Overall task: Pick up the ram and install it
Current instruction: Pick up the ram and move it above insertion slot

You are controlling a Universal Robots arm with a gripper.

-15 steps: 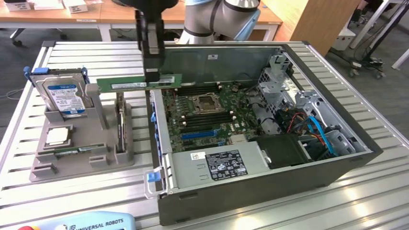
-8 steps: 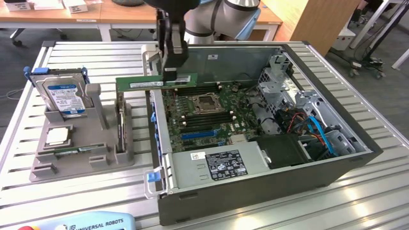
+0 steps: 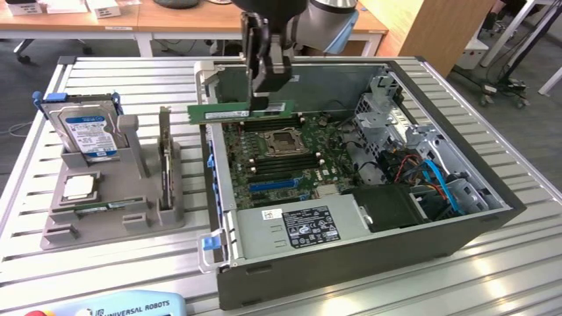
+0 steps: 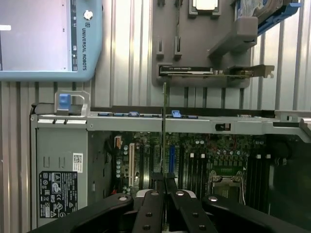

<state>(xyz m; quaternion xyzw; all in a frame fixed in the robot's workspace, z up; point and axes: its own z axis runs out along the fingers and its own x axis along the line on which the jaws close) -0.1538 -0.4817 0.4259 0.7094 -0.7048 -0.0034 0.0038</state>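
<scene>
The ram (image 3: 241, 110), a long green circuit-board stick with a white sticker, hangs level above the back-left part of the motherboard (image 3: 281, 164), clear of it. My gripper (image 3: 263, 91) is shut on its upper edge near the right end. In the wrist view the ram (image 4: 164, 126) appears edge-on as a thin line running out from between my black fingers (image 4: 150, 204), with my gripper (image 4: 164, 178) closed around it. Below it lie the board's dark slots (image 4: 194, 170) beside the processor socket (image 3: 283, 140).
The open computer case (image 3: 457, 217) holds a power supply (image 3: 303, 227) at the front and drive cages and cables on the exterior view's right. On the left, a grey holder (image 3: 114, 220) carries a blue-labelled hard drive (image 3: 88, 131), a square processor (image 3: 79, 186) and an upright card (image 3: 165, 155). A teach pendant (image 3: 123, 306) lies in front.
</scene>
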